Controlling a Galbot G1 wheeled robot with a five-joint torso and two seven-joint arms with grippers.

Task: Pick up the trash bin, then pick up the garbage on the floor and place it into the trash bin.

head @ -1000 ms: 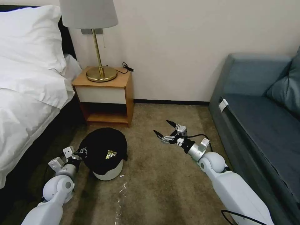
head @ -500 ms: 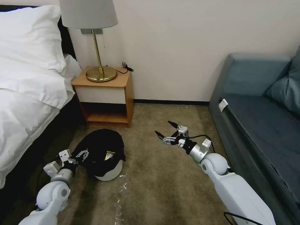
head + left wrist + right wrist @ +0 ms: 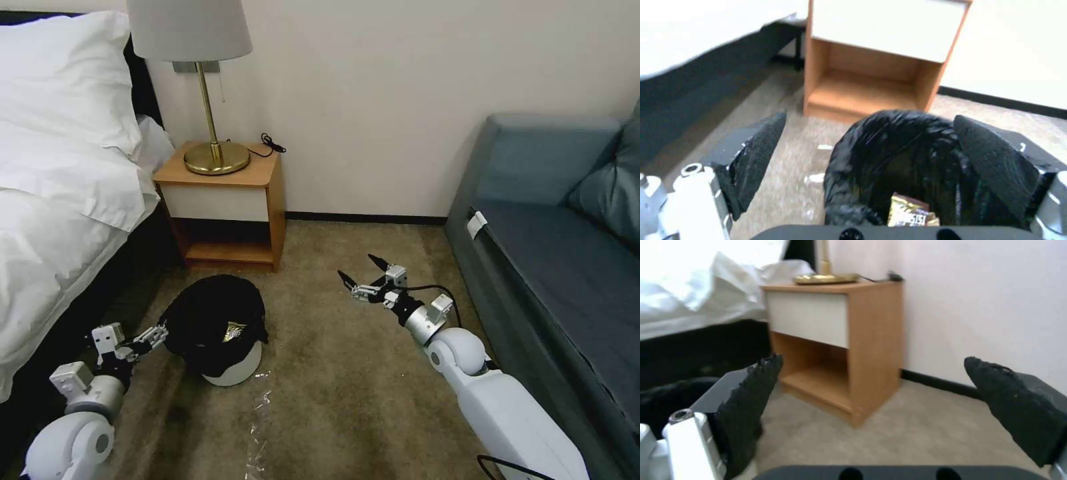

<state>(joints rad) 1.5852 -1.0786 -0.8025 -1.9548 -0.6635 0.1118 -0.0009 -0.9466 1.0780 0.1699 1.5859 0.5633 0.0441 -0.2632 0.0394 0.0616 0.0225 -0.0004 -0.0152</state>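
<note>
Your left pincer [image 3: 159, 331] hangs released beside the trash bin [image 3: 220, 328], which holds a gold snack wrapper [image 3: 910, 214]; the right pincer [image 3: 361, 275] gapes over carpet [image 3: 333, 387] near the nightstand [image 3: 223, 203].

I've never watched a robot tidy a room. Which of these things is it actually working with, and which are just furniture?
Part of the job:
- trash bin
- gold wrapper inside it
- left tool, open beside the bin
- right tool, open above the carpet

Just there:
- nightstand
- lamp
- bed
- sofa
</note>
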